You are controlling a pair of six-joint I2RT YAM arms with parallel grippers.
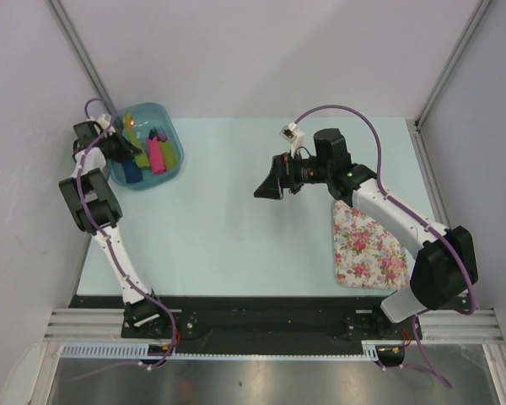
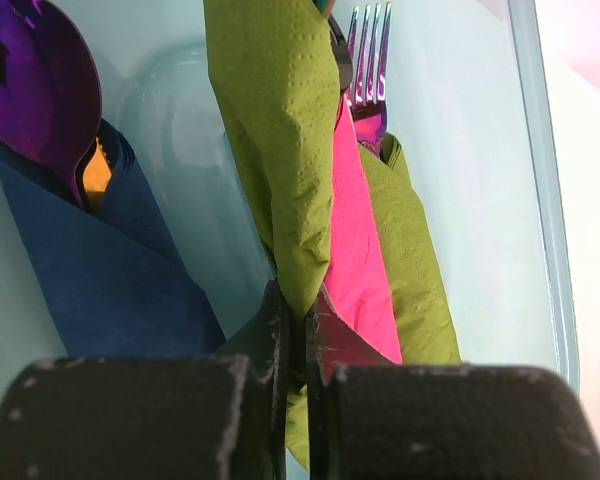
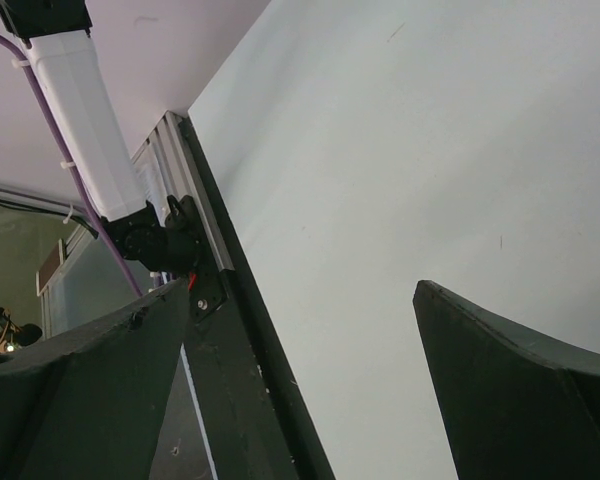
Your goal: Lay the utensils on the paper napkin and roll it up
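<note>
1. Pinching the napkin (image 2: 280, 150), the left gripper (image 2: 298, 318) has its fingers clamped on a fold inside the bowl (image 1: 175, 143), likely to set it down beside the rolls (image 2: 110, 260).
2. Right gripper (image 1: 268, 182) hovers mid-table near the mat (image 1: 367, 245), fingers wide apart and empty, probably waiting to help.
3. No loose utensils show.

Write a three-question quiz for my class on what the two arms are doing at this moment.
1. True or false: the right pincer is open and holds nothing.
2. What is the left pincer shut on? A) the green paper napkin B) a cup C) a sponge
3. Fill in: the floral mat lies on the table's ____ side.

Key: 1 true; 2 A; 3 right.
</note>
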